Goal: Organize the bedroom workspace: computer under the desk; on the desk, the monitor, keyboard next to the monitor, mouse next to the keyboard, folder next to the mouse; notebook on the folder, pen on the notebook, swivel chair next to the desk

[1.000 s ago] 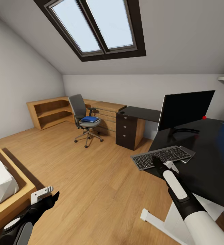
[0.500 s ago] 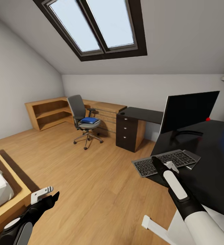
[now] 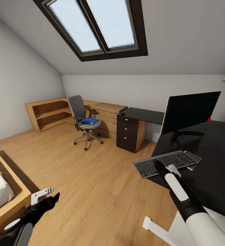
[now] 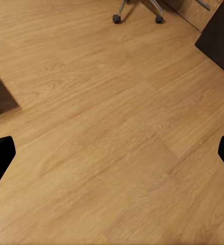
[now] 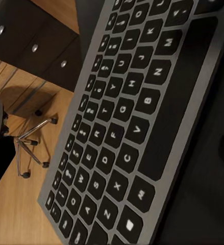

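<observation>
The silver keyboard (image 3: 163,162) with black keys lies on the black desk (image 3: 208,164), its left end past the desk edge. A thin grey notebook (image 3: 194,158) lies at its right end. Behind them stands the monitor (image 3: 190,112). My right gripper (image 3: 159,165) hovers just over the keyboard (image 5: 127,122), fingers apart and holding nothing. Across the room stands the swivel chair (image 3: 81,118) with the blue folder (image 3: 90,120) on its seat. My left gripper (image 3: 50,197) hangs open low over the wood floor (image 4: 112,127).
A black drawer unit (image 3: 127,132) carries the desk's far wing. Low light-wood cabinets (image 3: 54,111) line the back wall behind the chair. A bed frame (image 3: 6,201) is at the near left. A small red object (image 3: 209,119) sits at the monitor's lower right corner.
The whole view shifted slightly during the first half second, so the camera moved. Since then my right gripper has drawn back a little along the keyboard. The left arm is still.
</observation>
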Robot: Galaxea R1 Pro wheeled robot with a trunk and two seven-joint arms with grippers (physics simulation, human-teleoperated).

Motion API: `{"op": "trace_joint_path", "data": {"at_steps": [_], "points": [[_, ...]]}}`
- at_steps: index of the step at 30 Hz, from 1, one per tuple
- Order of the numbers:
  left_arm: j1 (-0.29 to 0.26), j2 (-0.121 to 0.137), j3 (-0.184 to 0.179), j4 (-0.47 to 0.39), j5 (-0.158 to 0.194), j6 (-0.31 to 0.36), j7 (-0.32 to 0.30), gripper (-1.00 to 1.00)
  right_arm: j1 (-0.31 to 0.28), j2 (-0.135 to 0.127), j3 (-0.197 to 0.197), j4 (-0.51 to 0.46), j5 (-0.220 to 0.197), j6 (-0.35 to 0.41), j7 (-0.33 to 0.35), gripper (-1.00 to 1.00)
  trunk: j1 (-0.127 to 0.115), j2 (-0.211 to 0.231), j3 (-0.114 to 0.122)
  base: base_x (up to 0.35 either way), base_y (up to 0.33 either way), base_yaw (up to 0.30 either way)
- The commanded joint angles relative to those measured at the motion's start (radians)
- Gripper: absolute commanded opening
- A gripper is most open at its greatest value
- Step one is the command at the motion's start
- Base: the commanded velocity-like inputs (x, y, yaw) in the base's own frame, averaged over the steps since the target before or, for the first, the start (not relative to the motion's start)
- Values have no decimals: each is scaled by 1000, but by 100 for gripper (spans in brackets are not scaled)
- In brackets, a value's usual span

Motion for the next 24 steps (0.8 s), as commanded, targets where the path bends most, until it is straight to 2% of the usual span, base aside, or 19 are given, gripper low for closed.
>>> {"op": "trace_joint_path", "data": {"at_steps": [1, 3, 8, 24], "points": [[-1, 0, -1, -1, 11, 5, 8, 100, -1, -1, -9, 11, -2, 2, -6, 100, 0, -1, -1, 0, 0, 0], [-1, 0, -1, -1, 11, 5, 9, 100, -1, -1, -27, 24, -2, 2, -5, 100, 0, -1, -1, 0, 0, 0], [-1, 0, -1, -2, 11, 5, 8, 100, -1, -1, -41, 35, -3, 2, -5, 100, 0, -1, -1, 0, 0, 0], [-1, 0, -1, -2, 11, 5, 7, 100, -1, 0, -44, 38, -4, 3, -5, 100, 0, -1, -1, 7, 4, 0]]}}
